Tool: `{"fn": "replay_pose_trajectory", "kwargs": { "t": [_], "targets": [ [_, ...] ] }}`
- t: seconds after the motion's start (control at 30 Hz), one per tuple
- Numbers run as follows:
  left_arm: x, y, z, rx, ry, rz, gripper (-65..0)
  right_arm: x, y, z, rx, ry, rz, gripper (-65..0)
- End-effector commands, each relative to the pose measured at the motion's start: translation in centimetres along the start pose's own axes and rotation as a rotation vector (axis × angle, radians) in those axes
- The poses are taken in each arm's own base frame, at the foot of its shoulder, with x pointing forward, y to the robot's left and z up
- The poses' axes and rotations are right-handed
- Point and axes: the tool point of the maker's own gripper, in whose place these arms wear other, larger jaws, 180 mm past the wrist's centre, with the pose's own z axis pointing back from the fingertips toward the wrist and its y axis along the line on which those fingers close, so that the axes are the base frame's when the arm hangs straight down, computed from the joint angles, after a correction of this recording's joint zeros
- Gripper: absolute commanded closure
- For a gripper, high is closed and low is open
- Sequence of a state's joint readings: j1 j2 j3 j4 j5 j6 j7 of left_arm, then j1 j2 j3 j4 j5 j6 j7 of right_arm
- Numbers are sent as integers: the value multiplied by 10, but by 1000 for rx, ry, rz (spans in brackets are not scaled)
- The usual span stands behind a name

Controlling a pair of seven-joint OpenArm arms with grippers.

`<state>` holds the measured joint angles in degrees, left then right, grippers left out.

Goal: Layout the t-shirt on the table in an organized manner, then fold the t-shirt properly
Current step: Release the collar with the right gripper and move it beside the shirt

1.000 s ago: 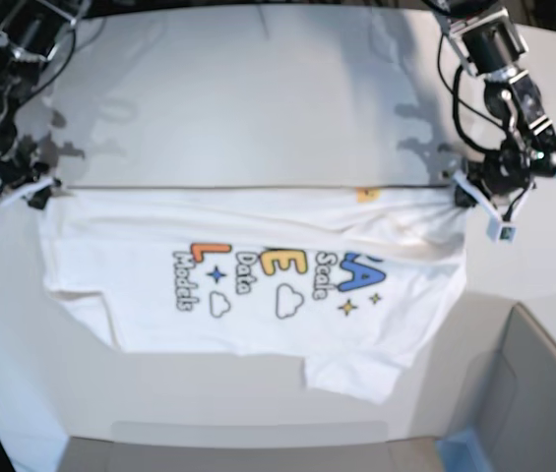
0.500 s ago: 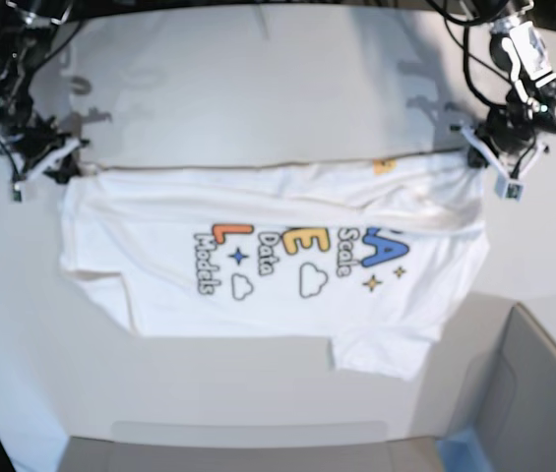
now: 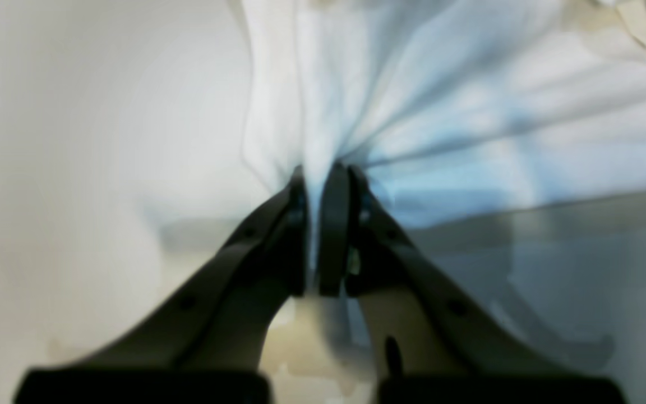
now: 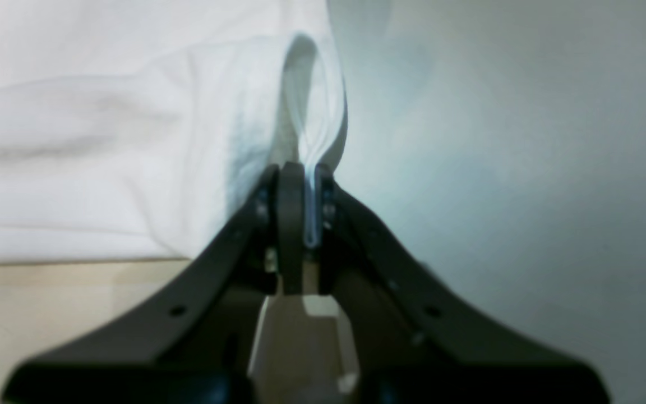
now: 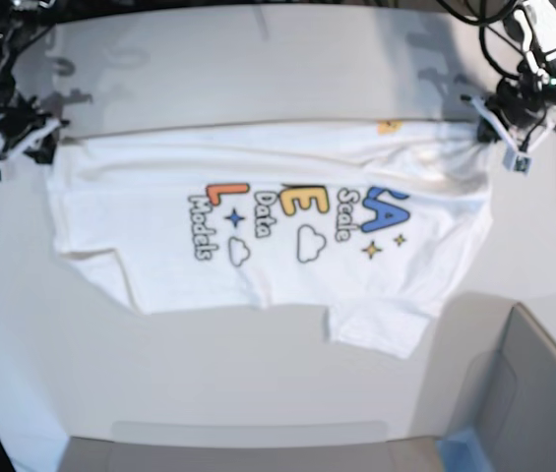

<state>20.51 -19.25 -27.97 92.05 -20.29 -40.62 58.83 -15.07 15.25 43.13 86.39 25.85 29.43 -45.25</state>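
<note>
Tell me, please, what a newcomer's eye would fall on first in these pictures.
Probably the white t-shirt in the middle of the base view, with its blue, yellow and orange letters running across the front. Next come the two dark grippers pinching its far edge: the right gripper at that view's left, the left gripper at its right. The grey box stands out in the lower right corner.

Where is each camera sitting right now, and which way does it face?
Base: above the table, looking down; both arms and the t-shirt show.
Left wrist: on the left arm, facing its gripper, clamped on the shirt.
Right wrist: on the right arm, facing its gripper, pinching cloth.
Shared: base and left wrist both show the left-gripped corner.
</note>
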Motion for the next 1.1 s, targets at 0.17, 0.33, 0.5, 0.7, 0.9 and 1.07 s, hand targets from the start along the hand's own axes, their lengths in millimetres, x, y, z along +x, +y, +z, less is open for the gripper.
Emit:
{"fn": "replay_pose_trajectory", "kwargs": {
  "t": [0.17, 0.33, 0.5, 0.7, 0.9, 1.07],
  "targets": [
    [-76, 18, 10, 87, 320, -39, 0, -12, -12, 8, -39, 52, 28, 0],
    [-87, 18, 14, 89, 382, -38, 0, -12, -10, 7, -35, 52, 31, 0],
    [-91, 19, 16, 91, 413, -37, 0, -12, -11, 8, -38, 51, 32, -27],
    [-65, 46, 41, 193, 311, 4, -67, -12, -12, 9, -40, 50, 31, -148],
    [-64, 56, 57, 240, 355, -11, -165, -9, -12, 8, -40, 42, 29, -158],
    [-46, 62, 57, 254, 326, -16, -164, -7, -11, 8, -40, 37, 32, -158]
  ]
}}
